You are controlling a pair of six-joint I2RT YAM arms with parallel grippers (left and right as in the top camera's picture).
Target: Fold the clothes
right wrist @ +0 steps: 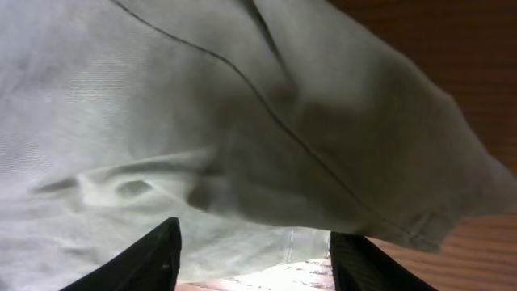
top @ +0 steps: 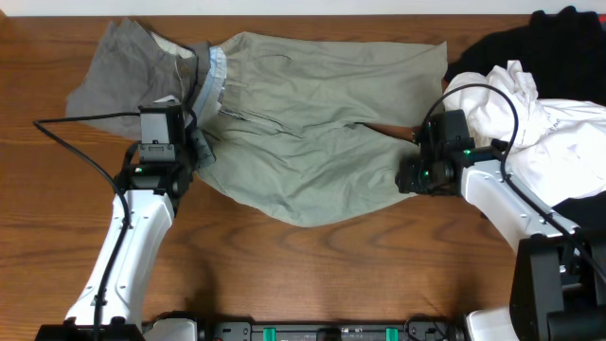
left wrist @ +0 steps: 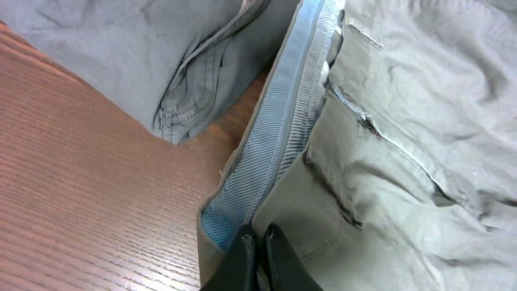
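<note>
Left gripper (left wrist: 260,260): closed, its fingers pinched together on the waistband edge of the khaki-green shorts (top: 312,142), where the pale blue ribbed lining (left wrist: 271,153) is turned outward. Right gripper (right wrist: 254,260): jaws held apart, nothing clamped between them, set at the hem of one leg of the same shorts, whose stitched edge (right wrist: 420,230) is seen just ahead of the fingers. Khaki-green shorts: spread wide and wrinkled across the middle of the desk (top: 312,275), waistband at the left, legs reaching right, a small gap of bare wood shown between the two legs near the right gripper. Darker grey shorts (top: 128,66): laid at the upper left, overlapped at the right edge by the khaki waistband. White shirt (top: 540,123): bunched at the right side of the desk, just beside the right arm, touching the khaki leg end. Dark garment (top: 568,33): heaped at the far upper right corner, behind the white shirt
</note>
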